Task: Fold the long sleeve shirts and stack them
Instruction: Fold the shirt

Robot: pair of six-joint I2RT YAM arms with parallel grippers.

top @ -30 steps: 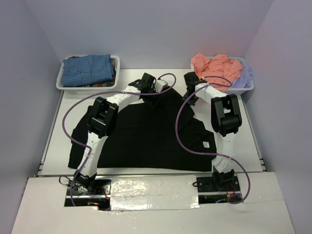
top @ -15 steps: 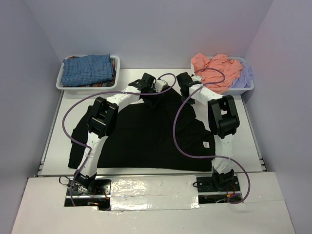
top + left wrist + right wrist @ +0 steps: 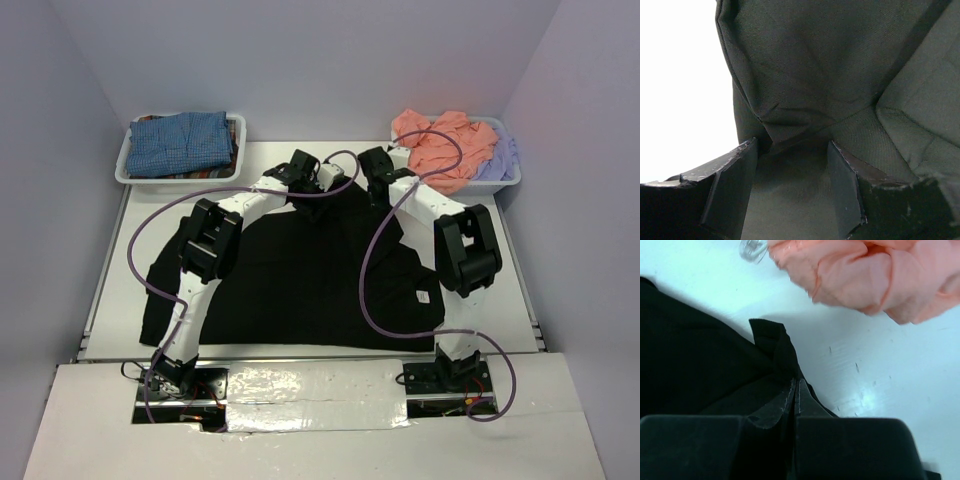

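Because limp, light and prone to sag, take black shirt (image 3: 300, 280) by edge seams near far edge of desk (image 3: 520, 290). Lies spread over desk's middle. Pinched tight at a fold by right gripper (image 3: 795, 382); straddled by half-parted fingers of left gripper (image 3: 792, 142), clamped or not unclear.

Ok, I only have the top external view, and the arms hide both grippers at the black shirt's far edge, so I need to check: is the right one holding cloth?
Observer: Yes. In the right wrist view the right gripper is shut, with a peak of the black shirt pinched at its tips.
Operator: And the left one?
Observer: The left gripper is open. Its jaws stand apart and a fold of the shirt lies between them, apparently not squeezed.
Operator: Is anything close to the right one?
Observer: The salmon-pink shirt lies just beyond its tips. It is apart from the black cloth, with bare table between them.
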